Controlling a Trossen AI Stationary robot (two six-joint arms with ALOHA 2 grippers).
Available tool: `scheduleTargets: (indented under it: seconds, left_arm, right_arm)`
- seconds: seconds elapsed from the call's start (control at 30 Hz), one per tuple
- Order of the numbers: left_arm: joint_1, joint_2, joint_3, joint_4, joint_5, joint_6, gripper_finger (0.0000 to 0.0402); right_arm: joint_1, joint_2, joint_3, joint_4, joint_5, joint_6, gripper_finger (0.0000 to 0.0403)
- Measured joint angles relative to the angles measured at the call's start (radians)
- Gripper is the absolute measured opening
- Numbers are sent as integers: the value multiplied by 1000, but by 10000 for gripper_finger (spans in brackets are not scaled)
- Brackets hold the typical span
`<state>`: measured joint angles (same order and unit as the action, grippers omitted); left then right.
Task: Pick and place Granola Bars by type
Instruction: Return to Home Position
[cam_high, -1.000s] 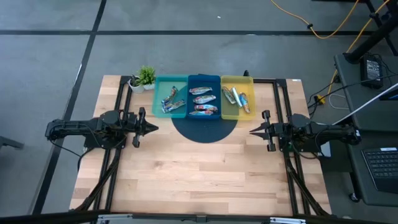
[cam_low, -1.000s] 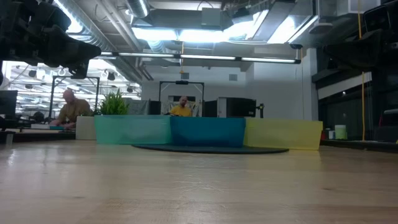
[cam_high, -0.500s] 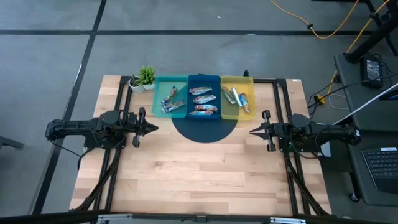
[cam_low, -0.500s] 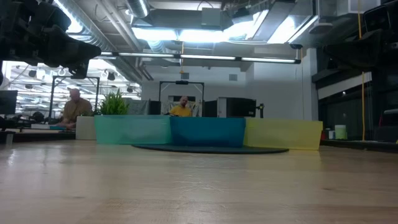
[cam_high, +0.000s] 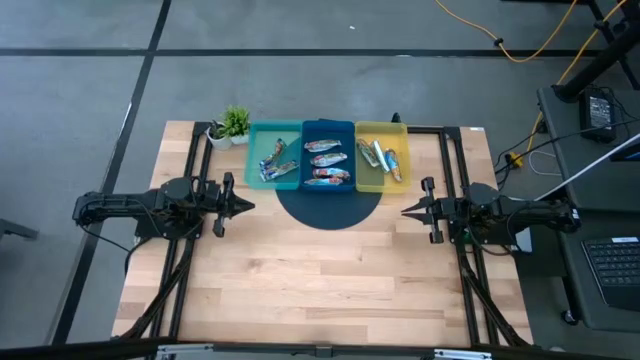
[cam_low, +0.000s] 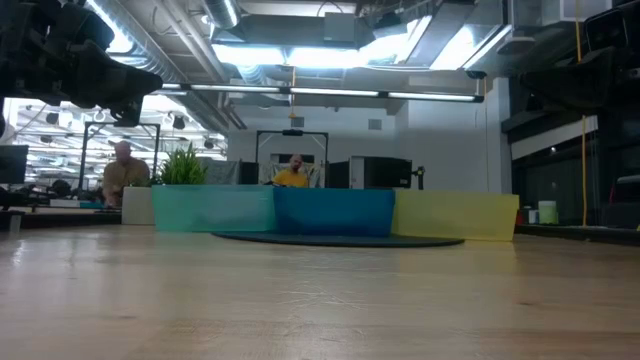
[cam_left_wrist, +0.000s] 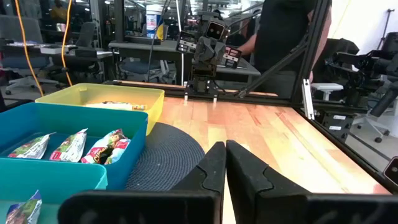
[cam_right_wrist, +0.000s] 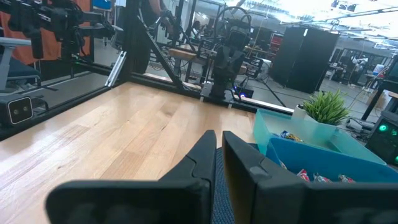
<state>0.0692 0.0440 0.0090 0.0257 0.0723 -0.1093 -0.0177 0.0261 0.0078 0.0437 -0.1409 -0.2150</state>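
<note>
Looking down from above, you find the bars (cam_high: 328, 160) all in three trays side by side at the bench's (cam_high: 320, 285) far edge: teal tray (cam_high: 252, 152), blue tray (cam_high: 328, 125), yellow tray (cam_high: 404, 150). They lie at mixed angles, those in the blue tray mostly along that edge.

The left pincer (cam_high: 243, 206) sits toward the left edge and the right pincer (cam_high: 407, 210) toward the right edge. They point at each other across the mat (cam_high: 330, 208), with the trays between them and farther back. The left one is nearer teal, the right one nearer yellow.

Your wrist views show what the high view cannot: the left pincer's fingers (cam_left_wrist: 210, 167) are pressed together on nothing, the right's slightly apart with nothing between them. The low view shows only tray walls and hides the bars. I judge no pick remains.
</note>
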Motion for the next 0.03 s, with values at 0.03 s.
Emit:
scheduleTargets:
  seconds: [0.03]
  left_arm:
    - [0,0,0,0,0,0,8]
  right_arm:
    - [0,0,0,0,0,0,32]
